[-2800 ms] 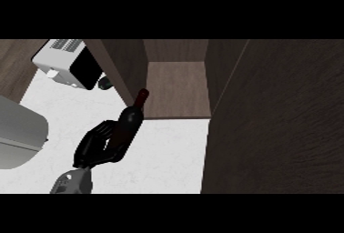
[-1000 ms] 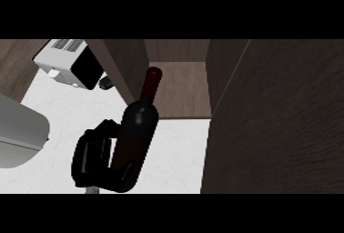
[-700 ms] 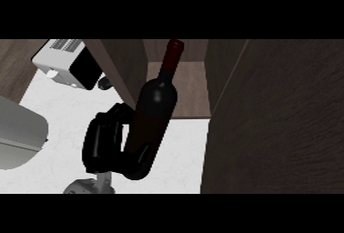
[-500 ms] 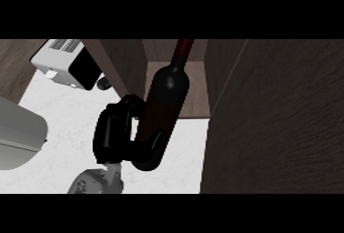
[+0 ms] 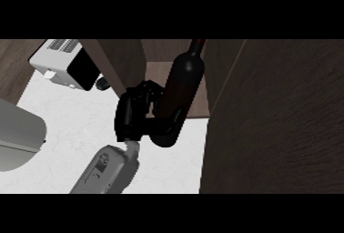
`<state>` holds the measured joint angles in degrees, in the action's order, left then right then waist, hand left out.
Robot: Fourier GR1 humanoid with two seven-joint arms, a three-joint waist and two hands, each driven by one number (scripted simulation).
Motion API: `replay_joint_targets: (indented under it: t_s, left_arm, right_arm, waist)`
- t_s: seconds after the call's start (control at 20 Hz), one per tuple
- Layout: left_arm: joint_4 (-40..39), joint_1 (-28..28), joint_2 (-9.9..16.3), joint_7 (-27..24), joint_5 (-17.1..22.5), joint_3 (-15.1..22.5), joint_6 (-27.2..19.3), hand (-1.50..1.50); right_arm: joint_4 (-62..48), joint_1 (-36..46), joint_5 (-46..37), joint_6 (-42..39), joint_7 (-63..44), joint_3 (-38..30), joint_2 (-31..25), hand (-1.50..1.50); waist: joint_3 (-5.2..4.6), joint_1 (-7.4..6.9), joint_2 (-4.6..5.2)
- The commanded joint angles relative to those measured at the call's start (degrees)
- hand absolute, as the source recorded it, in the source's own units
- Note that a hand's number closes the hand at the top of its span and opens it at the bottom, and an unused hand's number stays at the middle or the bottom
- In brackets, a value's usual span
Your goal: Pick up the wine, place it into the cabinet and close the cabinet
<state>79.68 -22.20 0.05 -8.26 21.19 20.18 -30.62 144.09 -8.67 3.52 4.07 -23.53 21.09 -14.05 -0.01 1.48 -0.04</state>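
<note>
1. The big dark cabinet door (image 5: 275,123) stands open just to the right of the hand. It fills most of the right side of the view. It must be swung shut at the very end, and that step is not done yet.

2. The white counter (image 5: 80,123) lies under and to the left of the hand. It looks like pale stone.

3. A big grey curved thing (image 5: 17,136) sits far to the left of the hand. I cannot tell what it is.

4. The cabinet (image 5: 158,77) is open just past the hand. Its brown inside shows behind the bottle.

5. A white and black toaster (image 5: 67,68) sits up and to the left of the hand, on the counter.

6. The wine (image 5: 181,86) is a dark bottle held up off the counter. Its neck points up and away from the hand, toward the open cabinet.

7. The hand (image 5: 138,118) is black, and its fingers are curled round the lower part of the bottle. Only one hand shows. It seems to be the left one, but I cannot be sure.

8. The step now is putting the wine in. I think the next move is to push the bottle deeper into the cabinet, set it down, and then let go.
</note>
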Motion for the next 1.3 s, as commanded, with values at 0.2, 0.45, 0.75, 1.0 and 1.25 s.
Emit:
replay_joint_targets:
  t_s: [0.2, 0.45, 0.75, 1.0, 1.25]
  left_arm:
    - [-14.4, -6.3, 0.0, -8.2, 6.0, 2.2, -2.6, 1.50]
    - [-19.9, -6.6, -0.1, -11.7, 10.3, 4.6, -3.4, 1.50]
    - [-26.7, -6.8, -0.1, -21.6, 17.3, 5.9, -1.6, 1.50]
    - [-31.7, -12.6, -0.1, -20.7, 23.6, 3.9, 1.1, 1.50]
    - [-37.1, -18.3, -0.1, -20.2, 25.5, 3.1, 0.8, 1.50]
  right_arm:
    - [11.1, -3.2, 5.9, -1.6, -4.1, -2.8, -1.3, -1.50]
    - [12.3, -2.2, 6.9, -1.2, -5.7, -4.1, -0.9, -1.50]
    - [11.8, 0.0, 6.0, -1.0, -7.4, -3.3, 0.1, -1.50]
    - [7.9, -3.5, 6.4, -3.6, -1.1, -4.3, 0.5, -1.50]
    - [9.7, -4.8, 5.4, -3.3, -2.0, -2.9, 1.1, -1.50]
  waist:
    - [-0.01, 0.31, 0.16]
    - [-0.03, 0.64, 0.23]
    - [-0.10, 0.61, 0.32]
    - [-0.01, 0.33, 0.24]
    - [-0.01, 0.45, 0.20]
